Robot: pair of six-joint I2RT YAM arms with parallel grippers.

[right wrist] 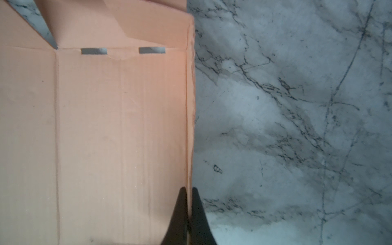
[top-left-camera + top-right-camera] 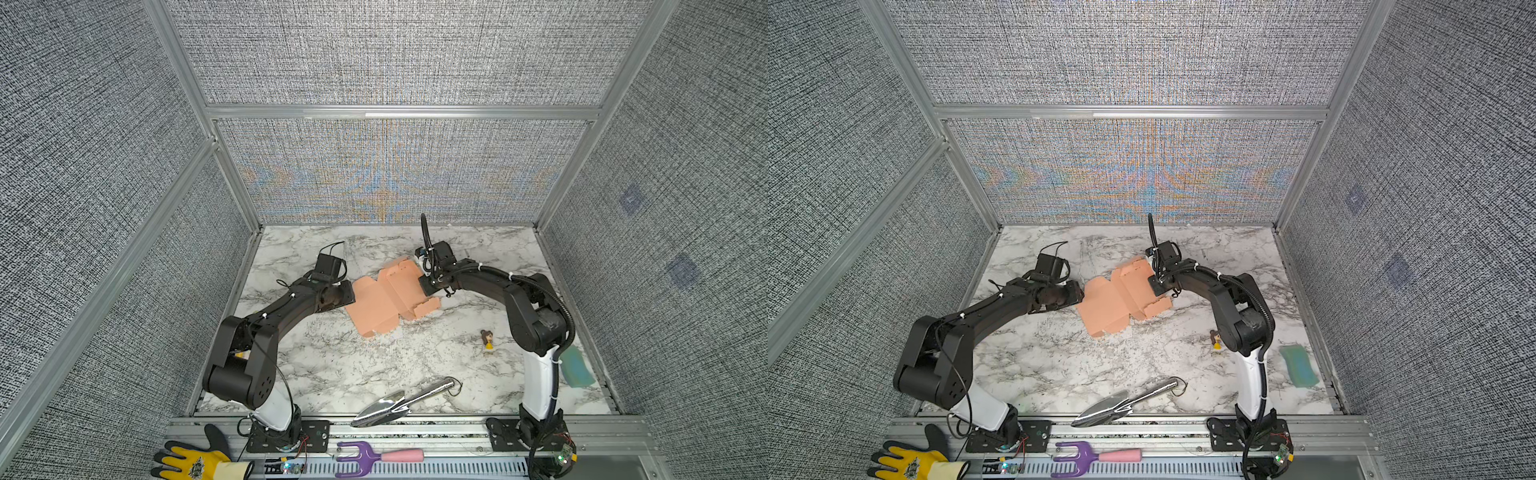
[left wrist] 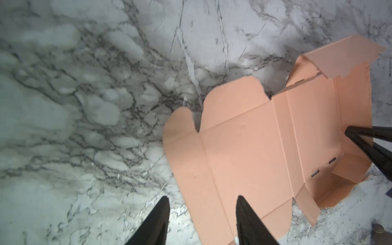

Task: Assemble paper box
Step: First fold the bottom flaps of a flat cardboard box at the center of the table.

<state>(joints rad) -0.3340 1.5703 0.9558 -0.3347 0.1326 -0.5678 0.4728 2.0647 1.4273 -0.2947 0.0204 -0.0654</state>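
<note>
The paper box (image 2: pixel 386 301) (image 2: pixel 1115 301) is a salmon-pink creased cardboard piece lying mostly flat mid-table, its far-right panels folded up. My right gripper (image 1: pixel 189 191) is shut on the thin edge of the box's raised side wall (image 1: pixel 189 106). It also shows in a top view (image 2: pixel 424 286) and in the left wrist view (image 3: pixel 349 132). My left gripper (image 3: pixel 202 198) is open at the box's left end (image 2: pixel 351 295). One finger hangs over the rounded flap (image 3: pixel 186 161), the other over bare marble. Nothing is between them.
Near the front edge lie a silver trowel (image 2: pixel 399 405), a small figurine (image 2: pixel 487 338) and a teal sponge (image 2: pixel 575 368) by the right arm's base. A yellow glove (image 2: pixel 191 461) and a purple hand fork (image 2: pixel 365 455) rest on the front rail. Grey panel walls enclose the marble table (image 2: pixel 332 374).
</note>
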